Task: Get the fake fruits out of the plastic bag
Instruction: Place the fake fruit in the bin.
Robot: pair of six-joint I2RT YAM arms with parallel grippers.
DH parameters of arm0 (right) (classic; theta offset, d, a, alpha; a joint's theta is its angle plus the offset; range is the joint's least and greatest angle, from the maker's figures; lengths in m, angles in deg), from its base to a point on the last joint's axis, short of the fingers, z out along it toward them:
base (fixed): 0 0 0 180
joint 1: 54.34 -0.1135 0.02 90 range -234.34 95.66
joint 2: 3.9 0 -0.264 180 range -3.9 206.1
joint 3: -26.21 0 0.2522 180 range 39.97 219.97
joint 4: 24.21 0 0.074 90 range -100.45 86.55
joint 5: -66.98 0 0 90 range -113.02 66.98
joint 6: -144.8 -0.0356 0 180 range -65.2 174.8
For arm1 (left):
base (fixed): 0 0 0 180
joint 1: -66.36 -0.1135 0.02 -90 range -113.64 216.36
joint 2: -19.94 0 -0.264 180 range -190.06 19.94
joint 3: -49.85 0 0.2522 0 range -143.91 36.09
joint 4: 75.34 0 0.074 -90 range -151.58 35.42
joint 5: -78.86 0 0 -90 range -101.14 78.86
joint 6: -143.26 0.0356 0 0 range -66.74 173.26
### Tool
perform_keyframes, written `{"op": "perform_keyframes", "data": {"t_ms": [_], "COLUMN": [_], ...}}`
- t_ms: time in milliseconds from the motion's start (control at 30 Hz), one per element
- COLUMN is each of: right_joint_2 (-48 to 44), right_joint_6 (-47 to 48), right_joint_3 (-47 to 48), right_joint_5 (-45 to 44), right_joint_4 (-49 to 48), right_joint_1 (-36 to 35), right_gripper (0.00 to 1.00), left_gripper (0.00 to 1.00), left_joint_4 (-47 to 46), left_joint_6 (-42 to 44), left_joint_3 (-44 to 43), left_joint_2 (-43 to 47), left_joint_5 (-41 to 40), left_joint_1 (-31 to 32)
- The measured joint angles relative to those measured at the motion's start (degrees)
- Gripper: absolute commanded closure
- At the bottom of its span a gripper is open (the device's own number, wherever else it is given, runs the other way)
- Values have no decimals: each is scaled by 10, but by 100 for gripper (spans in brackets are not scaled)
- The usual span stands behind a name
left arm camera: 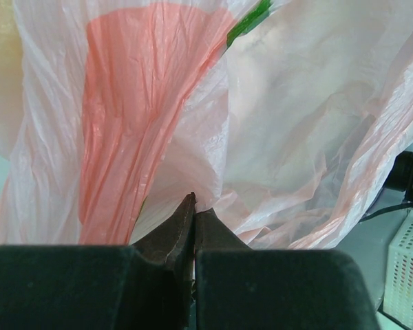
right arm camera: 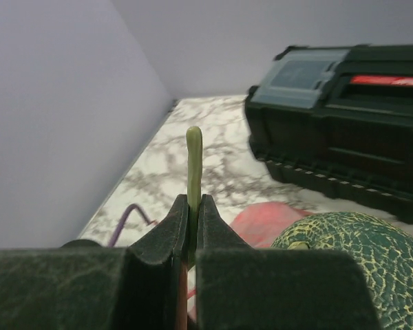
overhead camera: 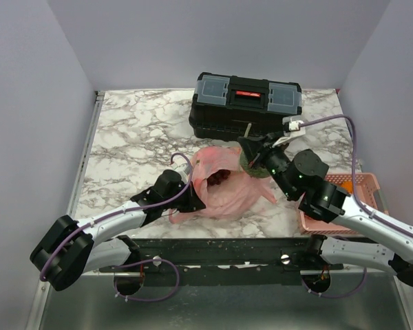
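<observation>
1. Left gripper [left arm camera: 194, 210], near left: jaws closed on a fold of the thin crinkled translucent pink plastic bag [overhead camera: 234, 196], which lies mid-table on the marble-patterned table [overhead camera: 138, 137]. Risk: the film is slick and the pinch small, so it may slip out or tear if pulled.
2. A dark purple glossy grape bunch [overhead camera: 219, 179] sits inside the bag mouth. Risk: if the mouth collapses, access to the fruits closes.
3. Right gripper [right arm camera: 195, 206], just right of the bag: jaws clamped on a thin pale green stem [right arm camera: 193, 155]. A green netted round melon [right arm camera: 351, 247] hangs just beside the fingers. Risk: a narrow stem may pivot or slide when lifted, dropping whatever hangs from it.
4. Black rigid plastic toolbox [overhead camera: 246, 103], far side, close behind the right gripper. Risk: a lift away from the arms could strike it.
5. Hidden: whether the stem joins the melon cannot be told.
6. Bag contents beyond the grapes are unreadable through the film; the right arm covers part of the bag.
</observation>
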Motion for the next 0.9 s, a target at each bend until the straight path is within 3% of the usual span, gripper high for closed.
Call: {"op": "perform_keyframes", "data": {"t_ms": [267, 533, 733, 900], "right_joint_2": [-95, -112, -125, -57], "right_joint_6": [81, 117, 110, 64], "right_joint_3": [-33, -125, -151, -123], "right_joint_5": [-251, -516, -576, -568], "right_joint_4": [18, 26, 32, 76], "right_joint_1": [0, 30, 130, 226], "right_gripper": [99, 99, 99, 99], "left_gripper": [100, 100, 100, 100], "left_joint_4": [0, -2, -5, -9], "left_joint_6": [7, 14, 16, 17], "left_joint_3": [-1, -4, -8, -8], "left_joint_2": [0, 0, 0, 0], "left_joint_5": [0, 3, 3, 5], "left_joint_1": [0, 0, 2, 3]}}
